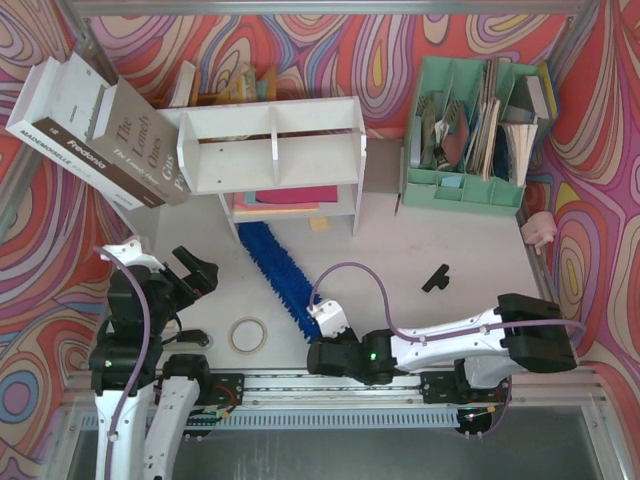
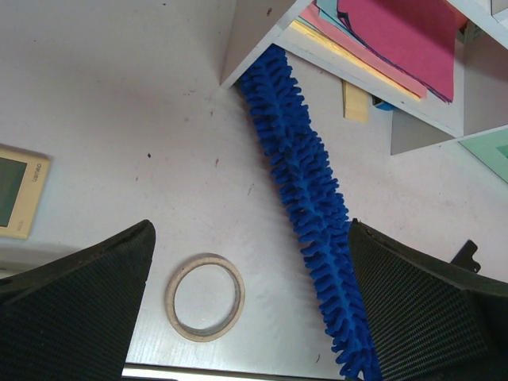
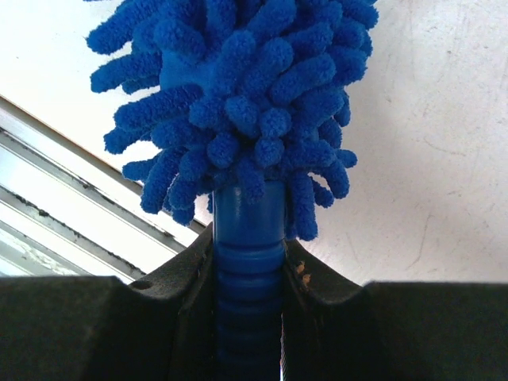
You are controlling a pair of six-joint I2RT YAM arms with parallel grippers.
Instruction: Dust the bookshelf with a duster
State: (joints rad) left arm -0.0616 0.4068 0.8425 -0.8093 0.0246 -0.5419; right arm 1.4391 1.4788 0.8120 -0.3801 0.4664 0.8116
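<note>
Step in hand, as judged: the dusting pass itself, at its start on the lowest part of the bookshelf (image 1: 275,140). The right gripper (image 3: 248,254) is clamped tight on the ribbed blue handle of the duster (image 1: 275,265), just below the point where the fluffy head begins; the handle fills the gap between the jaws. The left gripper (image 1: 193,270) hangs spread wide and holds nothing, above the worktop (image 1: 420,240) near a tape roll (image 1: 248,334). The duster's long axis runs diagonally across the worktop: handle end near the front centre, head pointing away from the arms and to the left. Its tip sits at the bookshelf's lower left corner, touching or just under the bottom board, where pink and yellow papers (image 2: 397,40) lie on the lower shelf. The head looks low, close to the worktop along most of its length; whether it rests on it cannot be told. Neither upper compartment nor the top board has the brush on it. The next move probably calls for a sideways sweep along the lower edge, then a lift and tilt of the head to reach the upper compartments on each side of the divider, with the grip kept firm so the long brush does not swivel.
</note>
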